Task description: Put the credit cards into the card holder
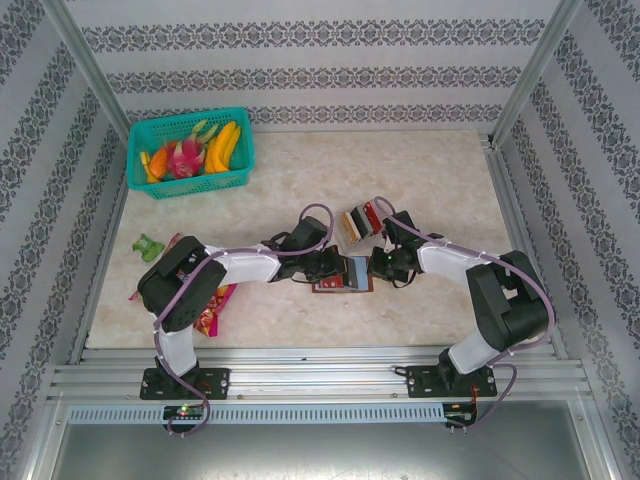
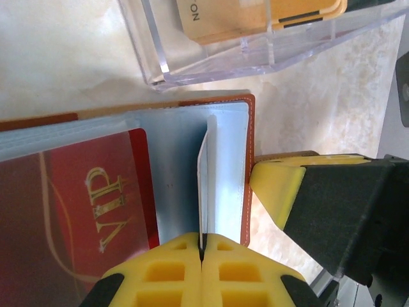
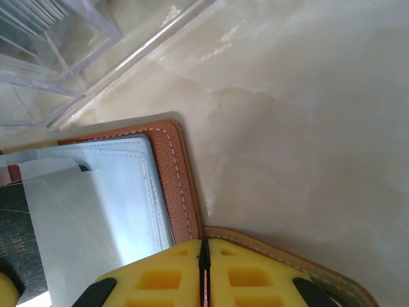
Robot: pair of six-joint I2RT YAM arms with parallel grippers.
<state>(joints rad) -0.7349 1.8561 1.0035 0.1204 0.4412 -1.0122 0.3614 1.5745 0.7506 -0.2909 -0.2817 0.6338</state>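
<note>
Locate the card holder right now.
In the top view the card holder lies open at mid-table, on the near side of the clear card stand, between the left fingers and the right fingers.

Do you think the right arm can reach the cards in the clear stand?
Probably not yet: its fingers are astride the edge of the cover of the card holder; once they are clear, the stand lies close with nothing between.

From six o'clock the top view overlooks the whole worktop (image 1: 400, 170). Both wrist views crowd the shared card holder (image 2: 250, 147).
</note>
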